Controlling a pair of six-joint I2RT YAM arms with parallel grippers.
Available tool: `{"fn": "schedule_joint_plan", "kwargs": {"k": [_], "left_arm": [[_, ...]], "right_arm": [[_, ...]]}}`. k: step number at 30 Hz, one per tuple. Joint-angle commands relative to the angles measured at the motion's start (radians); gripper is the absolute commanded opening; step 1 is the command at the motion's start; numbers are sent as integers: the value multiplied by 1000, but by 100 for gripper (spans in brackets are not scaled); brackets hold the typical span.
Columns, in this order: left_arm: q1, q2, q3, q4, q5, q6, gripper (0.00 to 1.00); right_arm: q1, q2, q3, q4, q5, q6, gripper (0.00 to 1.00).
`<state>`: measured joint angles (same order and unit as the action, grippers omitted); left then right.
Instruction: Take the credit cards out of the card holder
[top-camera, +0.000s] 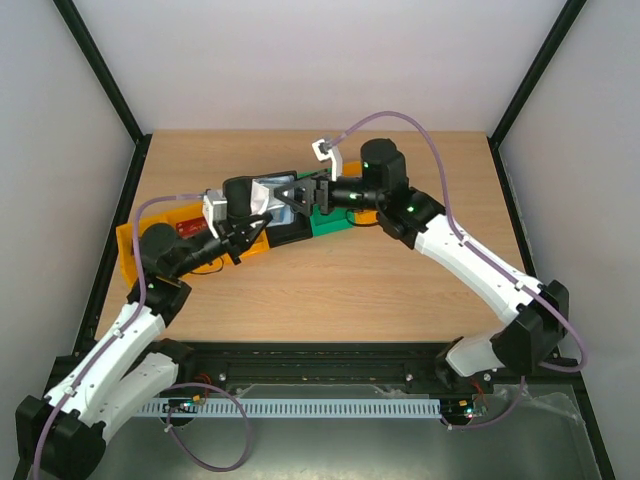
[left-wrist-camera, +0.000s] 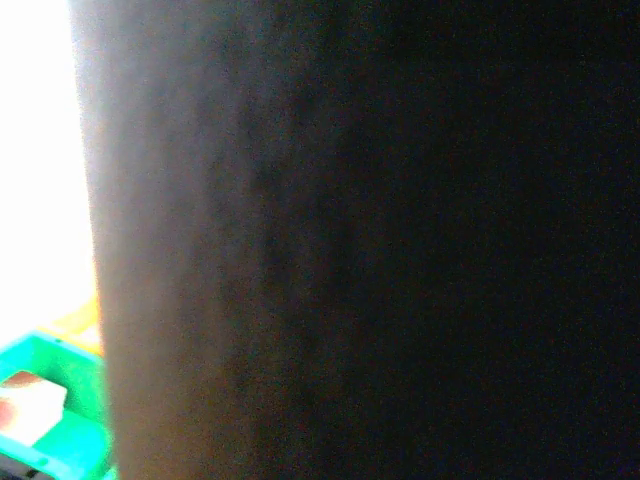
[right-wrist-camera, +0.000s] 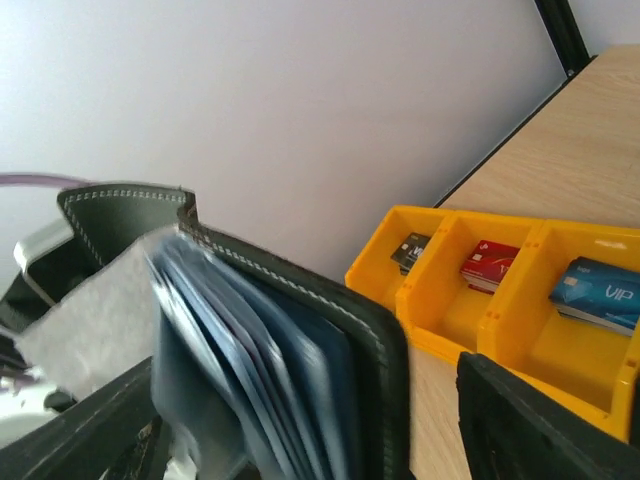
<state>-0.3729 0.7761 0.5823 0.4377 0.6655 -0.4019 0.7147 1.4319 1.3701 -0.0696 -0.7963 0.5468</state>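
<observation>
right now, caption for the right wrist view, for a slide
Open black card holder up close, one card in each of three yellow bin compartments behind

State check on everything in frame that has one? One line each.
card holder: open, held off the table, pockets fanned
left tool: shut on card holder
right tool: open, one finger on each side of card holder
credit cards: three lying out, one per yellow bin compartment

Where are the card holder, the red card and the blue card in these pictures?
card holder (right-wrist-camera: 378, 370), right wrist view, on its black stitched outer cover.
red card (right-wrist-camera: 487, 265), right wrist view, on the middle of its face.
blue card (right-wrist-camera: 600, 293), right wrist view, on its printed face.
</observation>
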Motion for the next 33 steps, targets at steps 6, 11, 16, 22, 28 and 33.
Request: {"fn": "schedule_joint_plan", "kwargs": {"k": [6, 11, 16, 22, 28, 33], "left_arm": [[1, 5, -13, 247, 100, -203, 2], [-1, -8, -16, 268, 111, -212, 2], [-3, -10, -13, 262, 114, -194, 2], [-14, -9, -30, 281, 111, -207, 2], [-32, -5, -32, 281, 110, -204, 2], [-32, -5, -17, 201, 10, -189, 21]], "right_arm": [[-29, -119, -44, -120, -84, -259, 80], [-29, -123, -117, -45, -106, -216, 76], [-28, -115, -162, 111, -85, -116, 59], [10, -88, -164, 204, -93, -52, 54], [47, -87, -177, 247, -47, -25, 33], [46, -116, -147, 151, 39, -77, 2]]}}
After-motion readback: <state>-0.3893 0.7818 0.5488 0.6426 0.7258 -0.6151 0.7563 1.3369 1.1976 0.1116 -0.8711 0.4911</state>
